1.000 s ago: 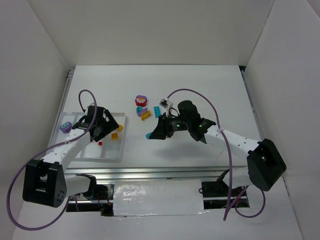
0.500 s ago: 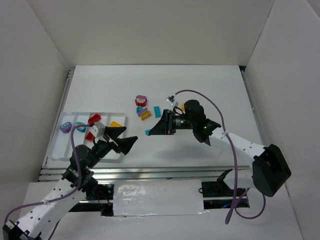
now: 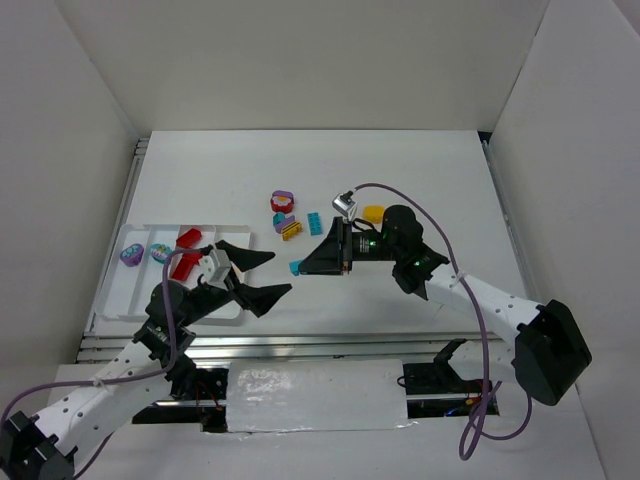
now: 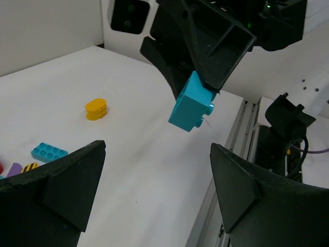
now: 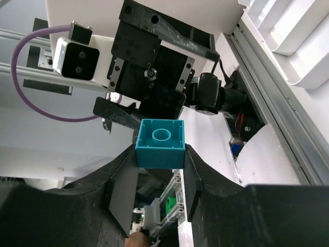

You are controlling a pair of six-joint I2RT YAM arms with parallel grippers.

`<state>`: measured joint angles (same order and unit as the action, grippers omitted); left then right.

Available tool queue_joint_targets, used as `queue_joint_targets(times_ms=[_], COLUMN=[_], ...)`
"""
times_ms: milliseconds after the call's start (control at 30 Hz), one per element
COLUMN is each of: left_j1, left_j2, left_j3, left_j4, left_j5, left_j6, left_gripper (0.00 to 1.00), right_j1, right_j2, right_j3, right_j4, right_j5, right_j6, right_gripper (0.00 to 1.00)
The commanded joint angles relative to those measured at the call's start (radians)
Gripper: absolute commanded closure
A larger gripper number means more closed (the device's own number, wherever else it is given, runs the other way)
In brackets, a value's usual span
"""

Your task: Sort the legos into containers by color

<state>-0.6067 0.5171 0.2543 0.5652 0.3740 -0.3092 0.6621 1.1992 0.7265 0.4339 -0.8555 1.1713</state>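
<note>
Over the white table [image 3: 420,180], right gripper [image 5: 160,154] clamps a small teal plastic brick [image 5: 160,143]; left gripper [image 4: 157,154] gapes wide, empty, opposite.

The teal brick [image 5: 160,143] is smooth, faintly glossy plastic, the white tray [image 3: 122,287] smooth plastic, the worktop [image 3: 420,170] matt white, the near-edge sheet [image 3: 320,395] crinkled and shiny.
</note>
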Motion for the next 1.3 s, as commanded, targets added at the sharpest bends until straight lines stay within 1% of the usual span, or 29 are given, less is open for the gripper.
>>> queue_joint_targets(times_ms=[0, 133, 300, 467, 567, 633, 767, 833, 867, 900, 967, 1000, 1067, 1200, 1233, 1267], left_j1=[-0.025, -0.054, -0.057, -0.059, -0.061, -0.062, -0.061, -0.061, -0.061, -0.061, -0.061, -0.062, -0.062, -0.061, -0.061, -0.061], left_j2=[0.035, 0.046, 0.064, 0.113, 0.149, 0.162, 0.153, 0.144, 0.143, 0.143, 0.143, 0.143, 0.147, 0.169, 0.170, 0.172], left_j3=[0.054, 0.066, 0.100, 0.123, 0.141, 0.143, 0.131, 0.131, 0.132, 0.134, 0.140, 0.141, 0.149, 0.155, 0.155, 0.157], left_j4=[0.154, 0.163, 0.130, 0.130, 0.107, 0.105, 0.107, 0.096, 0.090, 0.084, 0.070, 0.068, 0.064, 0.058, 0.056, 0.056], left_j5=[0.109, 0.106, 0.088, 0.089, 0.094, 0.100, 0.105, 0.109, 0.108, 0.103, 0.101, 0.103, 0.114, 0.121, 0.124, 0.125], left_j6=[0.030, 0.035, 0.030, 0.012, 0.015, 0.015, 0.015, 0.018, 0.019, 0.019, 0.021, 0.022, 0.022, 0.025, 0.028, 0.030], left_gripper=[0.06, 0.09, 0.12, 0.16, 0.21, 0.22, 0.22, 0.25, 0.27, 0.32, 0.37, 0.44, 0.56, 0.56, 0.58, 0.71], right_j1=[0.010, 0.016, 0.025, 0.042, 0.050, 0.048, 0.050, 0.048, 0.048, 0.047, 0.048, 0.048, 0.048, 0.048, 0.048, 0.048], right_j2=[-0.009, 0.017, 0.046, 0.085, 0.097, 0.097, 0.088, 0.085, 0.085, 0.085, 0.089, 0.094, 0.100, 0.108, 0.108, 0.108], right_j3=[0.013, 0.034, 0.037, 0.060, 0.065, 0.067, 0.067, 0.074, 0.076, 0.079, 0.085, 0.085, 0.079, 0.076, 0.079, 0.082], right_j4=[0.057, 0.045, 0.058, 0.060, 0.094, 0.089, 0.082, 0.069, 0.065, 0.052, 0.040, 0.043, 0.067, 0.094, 0.089, 0.080], right_j5=[-0.025, -0.021, -0.020, -0.030, -0.042, -0.040, -0.033, -0.030, -0.028, -0.022, -0.020, -0.022, -0.028, -0.036, -0.036, -0.036], right_j6=[0.040, 0.033, 0.041, 0.040, 0.053, 0.050, 0.041, 0.034, 0.028, 0.025, 0.018, 0.019, 0.031, 0.048, 0.044, 0.041], right_gripper=[1.00, 1.00, 1.00, 1.00, 1.00, 1.00, 1.00, 1.00, 1.00, 1.00, 1.00, 1.00, 1.00, 1.00, 1.00, 1.00])
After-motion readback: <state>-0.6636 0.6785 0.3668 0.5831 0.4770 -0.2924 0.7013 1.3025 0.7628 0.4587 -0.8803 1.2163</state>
